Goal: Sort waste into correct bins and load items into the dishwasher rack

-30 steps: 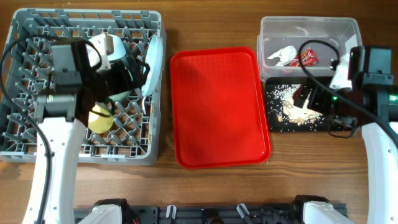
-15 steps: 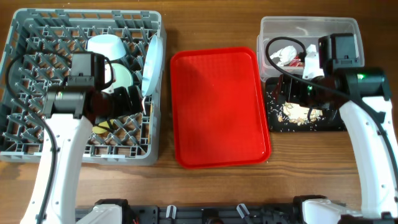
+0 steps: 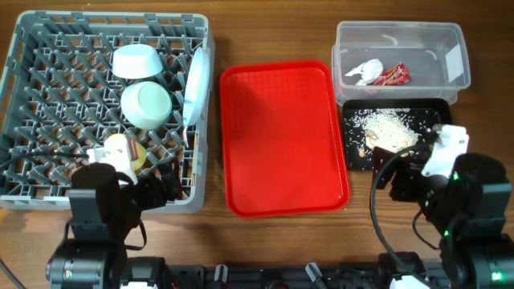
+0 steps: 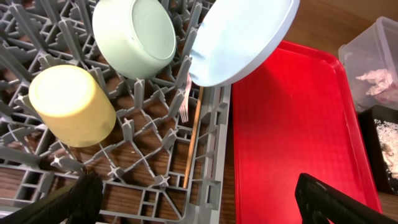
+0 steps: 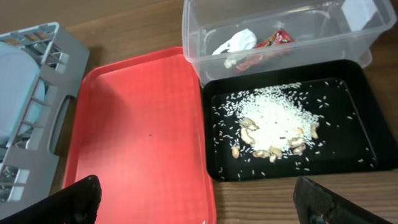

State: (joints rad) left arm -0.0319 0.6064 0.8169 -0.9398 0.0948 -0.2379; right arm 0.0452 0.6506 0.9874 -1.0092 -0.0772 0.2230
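Observation:
The grey dishwasher rack (image 3: 48, 104) holds the pale blue-white bowl (image 3: 134, 60), green bowl (image 3: 147, 104), upright white plate (image 3: 195, 84) and yellow cup (image 3: 127, 151). The left wrist view shows the white fork (image 4: 185, 102) and wooden stick (image 4: 194, 140) in the rack. The clear tub (image 3: 452, 36) holds the white tissue (image 3: 365, 71) and red wrapper (image 3: 393, 75). The black tray (image 3: 357, 156) holds beige crumbs (image 3: 385, 128). My left gripper (image 4: 202, 208) is open and empty over the rack's front right corner. My right gripper (image 5: 199, 205) is open and empty, near the black tray's front edge.
The large red tray (image 3: 281, 136) lies between the rack and the bins, with nothing on it. Bare wooden table runs along the front edge. Both arms sit low at the front, the left one (image 3: 100, 213) by the rack, the right one (image 3: 466, 201) by the black tray.
Both arms have pulled back toward the table's front edge. The left left the middle of the rack; the right is still by the black tray. The bowls and cup are uncovered.

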